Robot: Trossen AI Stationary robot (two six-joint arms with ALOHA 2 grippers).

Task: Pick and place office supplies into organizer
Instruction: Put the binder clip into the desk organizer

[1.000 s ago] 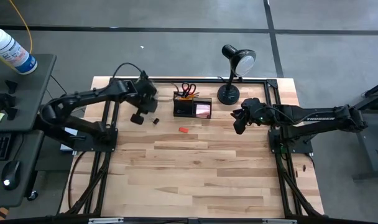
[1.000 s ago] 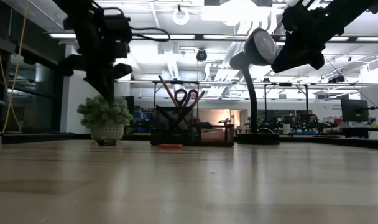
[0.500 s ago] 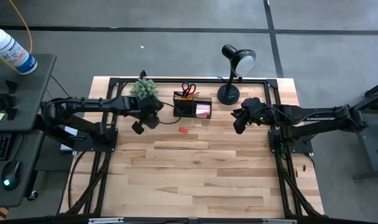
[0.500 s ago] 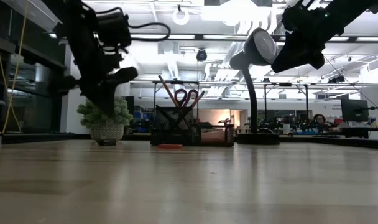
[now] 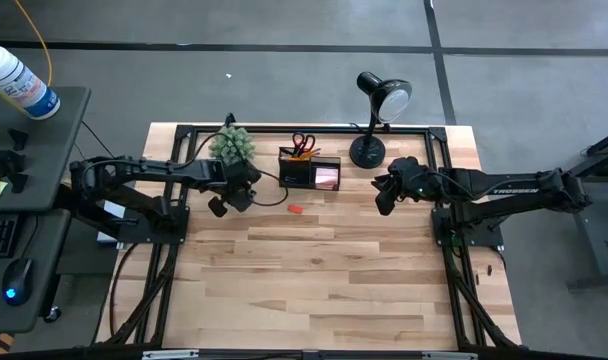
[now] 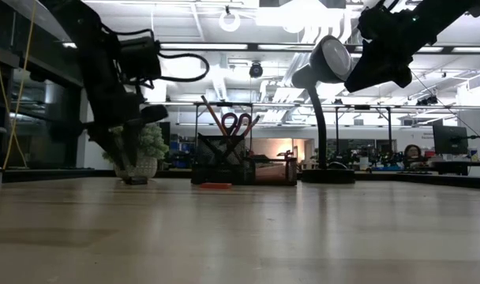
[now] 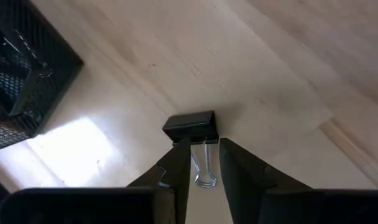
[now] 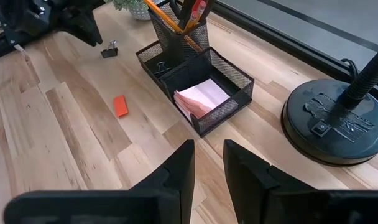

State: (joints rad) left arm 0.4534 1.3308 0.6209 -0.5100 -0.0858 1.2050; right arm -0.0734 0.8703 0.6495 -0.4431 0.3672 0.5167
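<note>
The black mesh organizer [image 5: 310,171] [image 6: 244,162] [image 8: 195,81] stands near the table's far edge. Red-handled scissors [image 6: 238,123] and orange pencils stand in its cup, and a pink sticky-note pad [image 8: 199,98] lies in its low compartment. A small orange piece [image 5: 294,209] [image 8: 120,105] lies flat on the table in front of it. A black binder clip [image 7: 190,127] [image 8: 109,51] lies to the organizer's left. My left gripper [image 7: 204,171] [image 6: 121,150] hangs open just above the clip, with the clip's wire handles showing between its fingers. My right gripper [image 8: 207,168] [image 5: 385,196] waits open, raised near the lamp.
A black desk lamp [image 5: 369,150] [image 8: 335,127] stands right of the organizer. A green spiky plant in a pot [image 5: 232,145] [image 6: 137,154] stands at the far edge, just behind my left gripper. The near half of the wooden table [image 5: 324,290] carries nothing.
My left gripper has come down from high above the table toward the binder clip and drawn slightly toward the near edge. Its arm has swung off the plant, which now shows from above. My right arm has kept still.
</note>
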